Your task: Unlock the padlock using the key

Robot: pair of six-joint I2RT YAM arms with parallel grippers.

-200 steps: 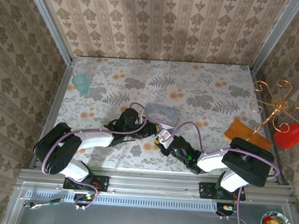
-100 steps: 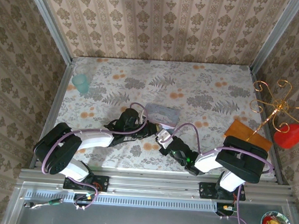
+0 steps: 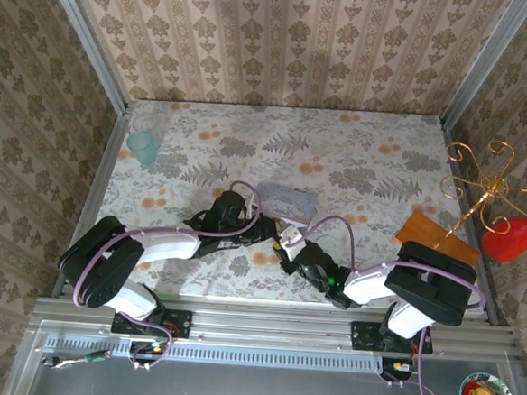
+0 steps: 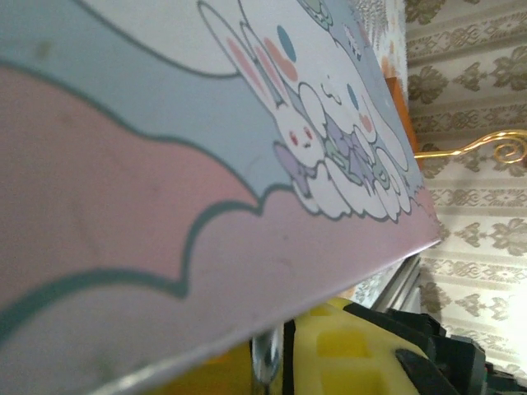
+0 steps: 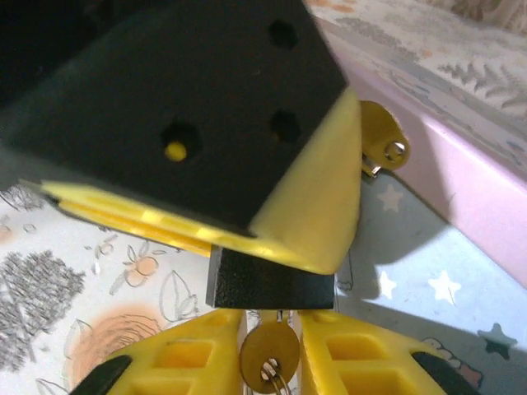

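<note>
At the near edge of the pale blue tin (image 3: 286, 200), the left gripper (image 3: 261, 231) lies against the padlock (image 5: 272, 284); I cannot tell its grip. The right gripper (image 5: 269, 336) is clamped on the key (image 5: 268, 355), whose head touches the padlock.

My white-and-black left arm (image 3: 165, 244) lies low, forearm running rightward from a folded elbow. The left claw (image 3: 263, 231) sits just left of the right claw (image 3: 289, 242), nearly tip to tip. My right arm (image 3: 370, 284) reaches up-left, also low. On the right wrist camera, my yellow fingers (image 5: 177, 362) pinch a small brass key (image 5: 266, 354), and the left claw's black-and-yellow finger (image 5: 317, 218) is directly ahead. I can't tell the left claw's grip.
</note>
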